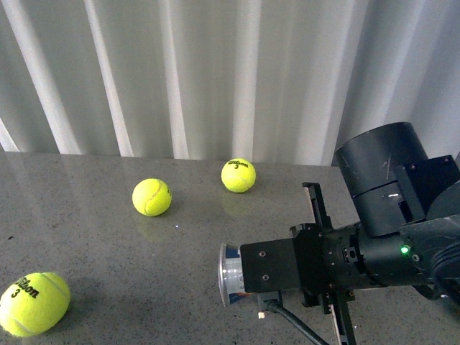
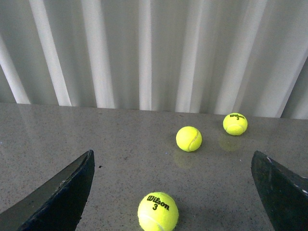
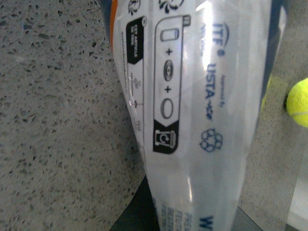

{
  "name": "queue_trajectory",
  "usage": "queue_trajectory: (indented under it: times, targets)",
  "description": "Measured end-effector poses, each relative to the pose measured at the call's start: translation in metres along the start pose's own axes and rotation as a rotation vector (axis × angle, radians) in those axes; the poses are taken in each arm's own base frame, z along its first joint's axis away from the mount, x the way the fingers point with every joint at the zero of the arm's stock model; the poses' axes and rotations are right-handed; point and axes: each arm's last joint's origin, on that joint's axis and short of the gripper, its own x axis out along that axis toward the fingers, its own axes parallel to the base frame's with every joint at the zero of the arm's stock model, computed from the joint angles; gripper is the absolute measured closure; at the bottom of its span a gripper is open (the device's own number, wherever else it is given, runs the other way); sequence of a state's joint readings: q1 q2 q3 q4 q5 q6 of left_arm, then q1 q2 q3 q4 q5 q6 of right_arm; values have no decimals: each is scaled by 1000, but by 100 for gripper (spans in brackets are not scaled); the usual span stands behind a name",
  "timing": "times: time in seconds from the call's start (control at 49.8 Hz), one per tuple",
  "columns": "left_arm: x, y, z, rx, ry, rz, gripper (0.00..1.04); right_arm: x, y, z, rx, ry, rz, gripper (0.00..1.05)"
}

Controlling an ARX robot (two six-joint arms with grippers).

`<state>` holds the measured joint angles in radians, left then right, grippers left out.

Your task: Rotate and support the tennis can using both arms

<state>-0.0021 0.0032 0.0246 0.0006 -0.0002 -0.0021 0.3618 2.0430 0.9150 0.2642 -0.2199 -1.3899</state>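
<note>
The right arm [image 1: 388,251] reaches out level with its wrist rolled on its side and the right gripper [image 1: 267,272] closed on the tennis can [image 1: 231,273], which juts past its tips, while the left gripper [image 2: 172,154] is spread wide, its dark fingers [image 2: 67,192] far apart with nothing between them.

The right arm [image 1: 345,259] hides most of the tennis can [image 1: 230,274]; only its rim end shows.
</note>
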Motion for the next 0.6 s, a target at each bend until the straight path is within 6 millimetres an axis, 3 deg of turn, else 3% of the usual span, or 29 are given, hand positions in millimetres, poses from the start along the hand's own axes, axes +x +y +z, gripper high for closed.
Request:
queue_trajectory:
  times: [0.12,0.361,0.602]
  targets:
    - [0,0,0,0,0,0,7,14,3,3,-9,-18,10,96]
    - [0,0,0,0,0,0,7,19,2,7,13,-38,-2,94]
    - [0,0,0,0,0,0,7,21,4,7,35,-37,11,59]
